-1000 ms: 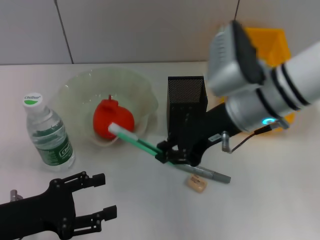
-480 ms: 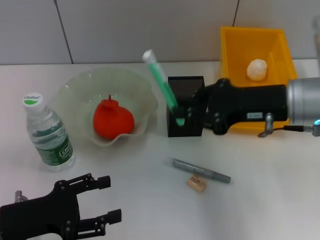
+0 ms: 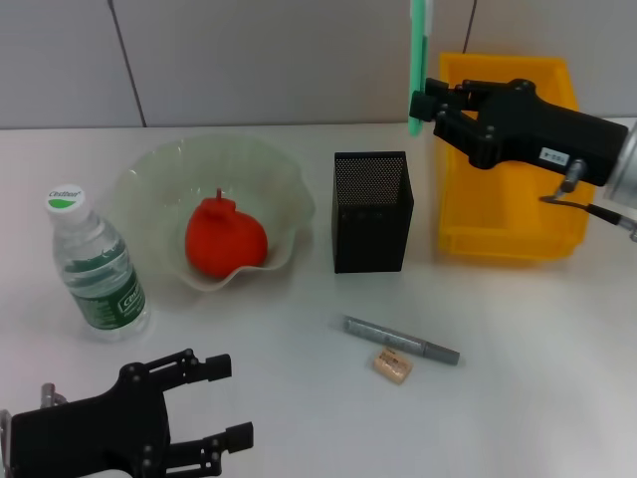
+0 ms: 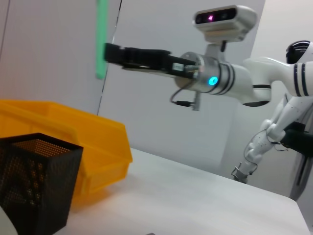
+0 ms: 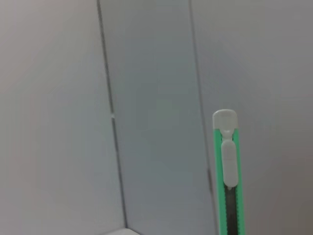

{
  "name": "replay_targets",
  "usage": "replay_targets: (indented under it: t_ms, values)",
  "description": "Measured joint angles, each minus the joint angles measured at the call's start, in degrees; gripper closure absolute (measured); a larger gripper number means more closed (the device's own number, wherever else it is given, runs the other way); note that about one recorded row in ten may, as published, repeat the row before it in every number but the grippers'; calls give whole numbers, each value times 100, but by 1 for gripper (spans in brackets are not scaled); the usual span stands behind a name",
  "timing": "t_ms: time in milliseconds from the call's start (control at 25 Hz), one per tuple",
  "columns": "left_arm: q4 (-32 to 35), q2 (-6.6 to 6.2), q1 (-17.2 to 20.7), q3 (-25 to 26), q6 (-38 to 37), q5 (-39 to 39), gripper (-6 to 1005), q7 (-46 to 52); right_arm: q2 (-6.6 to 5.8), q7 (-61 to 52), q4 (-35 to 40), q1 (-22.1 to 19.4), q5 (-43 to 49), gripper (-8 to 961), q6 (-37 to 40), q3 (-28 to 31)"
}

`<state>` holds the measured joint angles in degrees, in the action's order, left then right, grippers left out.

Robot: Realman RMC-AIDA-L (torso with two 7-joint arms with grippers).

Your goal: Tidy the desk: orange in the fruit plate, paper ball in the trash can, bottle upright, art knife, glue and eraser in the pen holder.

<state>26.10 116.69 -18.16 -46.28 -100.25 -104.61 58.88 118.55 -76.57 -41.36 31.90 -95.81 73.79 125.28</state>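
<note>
One pen holder (image 3: pixel 370 211) stands on the desk. The right gripper (image 3: pixel 435 104) is raised up and to the right of it, fingers clamped on one upright art knife (image 3: pixel 417 62). One glue (image 3: pixel 401 340) and one eraser (image 3: pixel 391 364) lie just in front of the holder. The left gripper (image 3: pixel 221 403), fingers spread and empty, rests front-left of it.

My rig: black grippers, white/silver arms.
R gripper (image 3: pixel 430 103): matte black, small white label, thin cable, silver wrist w/ cyan LED. L gripper (image 3: pixel 221 403): black, ribbed fingers, visible screws.
</note>
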Motion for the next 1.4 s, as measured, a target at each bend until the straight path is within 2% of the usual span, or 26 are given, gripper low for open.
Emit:
replay_targets:
  t_ms: [560,800,1400]
  values:
    - [0,102,48,-4,-3,-120,197,-153,23,173,625,234,222,714,-683,-52]
    - [0,130,50,-3,-4,-187,197,-163,38,553,1160,469,245,701,-871,-49]
    - [-15,144,50,-4,-2,-235,197,-175,45,696,1351,602,230,667,-1271,-250]
